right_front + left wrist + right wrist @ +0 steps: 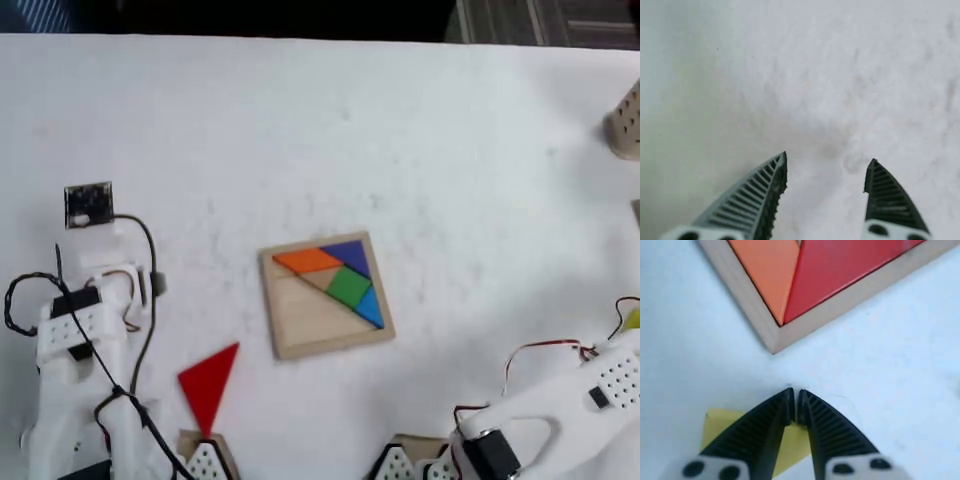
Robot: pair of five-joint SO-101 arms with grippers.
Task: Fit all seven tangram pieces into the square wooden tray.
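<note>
The white table (400, 130) runs back to a dark strip of room at 12 o'clock. At 9 o'clock lies a small black board (88, 203). A cable runs from it to the left arm (75, 340), which stands at 8 o'clock. The left jaws are spread wide over bare table.

A red triangle (208, 382) lies flat at 7 o'clock, apart from the tray (305, 315). The square wooden tray sits at the centre. Its 1-to-3 o'clock half holds an orange piece (307, 260), a blue piece (348, 253), a green piece (349, 286) and a light blue piece (370, 305). The other half is bare wood.

The right arm (570, 400) lies at 5 o'clock. The right jaws are closed tip to tip near a tray corner, over a yellow piece (720, 427); whether they touch it I cannot tell. In the right wrist view that corner holds orange beside a red piece (840, 270). A beige holder dotted with holes stands at 2 o'clock.
</note>
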